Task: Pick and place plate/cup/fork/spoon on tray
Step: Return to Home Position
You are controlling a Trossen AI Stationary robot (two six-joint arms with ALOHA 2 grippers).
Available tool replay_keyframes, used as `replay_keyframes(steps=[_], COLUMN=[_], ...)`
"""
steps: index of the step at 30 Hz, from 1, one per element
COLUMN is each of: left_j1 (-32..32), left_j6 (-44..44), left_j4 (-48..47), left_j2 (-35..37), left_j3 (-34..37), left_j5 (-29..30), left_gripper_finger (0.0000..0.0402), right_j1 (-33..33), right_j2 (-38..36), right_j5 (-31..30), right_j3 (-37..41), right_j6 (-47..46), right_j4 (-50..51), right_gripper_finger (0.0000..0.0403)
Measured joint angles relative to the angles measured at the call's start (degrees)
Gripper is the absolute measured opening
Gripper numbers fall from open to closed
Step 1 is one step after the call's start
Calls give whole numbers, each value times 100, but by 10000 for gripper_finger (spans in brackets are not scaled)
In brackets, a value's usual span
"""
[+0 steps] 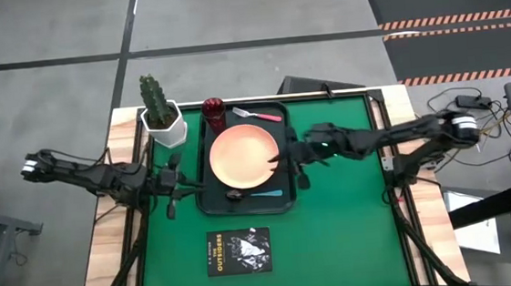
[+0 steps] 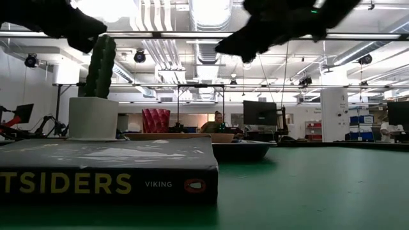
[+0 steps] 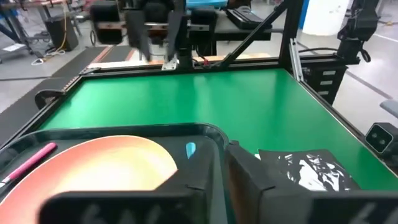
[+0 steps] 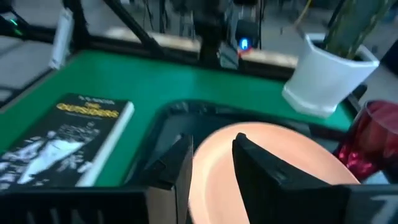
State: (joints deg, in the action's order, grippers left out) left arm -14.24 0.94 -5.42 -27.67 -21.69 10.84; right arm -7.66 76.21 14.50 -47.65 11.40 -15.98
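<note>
The dark tray [image 1: 207, 194] lies on the green mat. On it lie the peach plate [image 1: 245, 155], the maroon cup [image 1: 214, 114] at its far left corner, the pink-handled fork [image 1: 256, 115] along its far rim, and the teal-handled spoon [image 1: 258, 195] along its near rim. My right gripper [image 1: 286, 156] is open and hangs above the plate's right rim [image 4: 214, 168]. In the low view it is well above the plate [image 2: 179, 136]. My left gripper [image 1: 183, 180] is shut, just left of the tray's left rim [image 3: 214, 134].
A white pot with a cactus [image 1: 161, 117] stands at the far left beside the tray. A black book [image 1: 238, 251] lies on the mat near the front edge. Bare green mat [image 1: 344, 227] lies to the right of the tray.
</note>
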Motion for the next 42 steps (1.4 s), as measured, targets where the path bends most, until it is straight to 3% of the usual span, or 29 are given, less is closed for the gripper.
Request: replay_keyframes(steps=[2, 6, 16, 29, 42], left_j1=[0, 0, 0, 0, 0], left_j6=[-1, 155, 179, 172, -18], left_j4=[45, 149, 542, 656, 679], left_j2=[176, 619, 1583, 2507, 2751], left_j3=[165, 552, 1086, 1872, 1980], left_j5=[-8, -12, -30, -28, -51], left_gripper_finger=[7, 7, 7, 8, 8], right_j1=[84, 153, 155, 138, 140], right_j2=[-337, -952, -2264, -3791, -5396], right_j5=[-8, -16, -609, -717, -699], right_j3=[519, 1394, 2970, 4657, 4694], right_j6=[-74, -214, -410, -337, 13], right_j4=[-547, -1356, -2237, -3419, -2081], right_gripper_finger=[99, 95, 77, 47, 31])
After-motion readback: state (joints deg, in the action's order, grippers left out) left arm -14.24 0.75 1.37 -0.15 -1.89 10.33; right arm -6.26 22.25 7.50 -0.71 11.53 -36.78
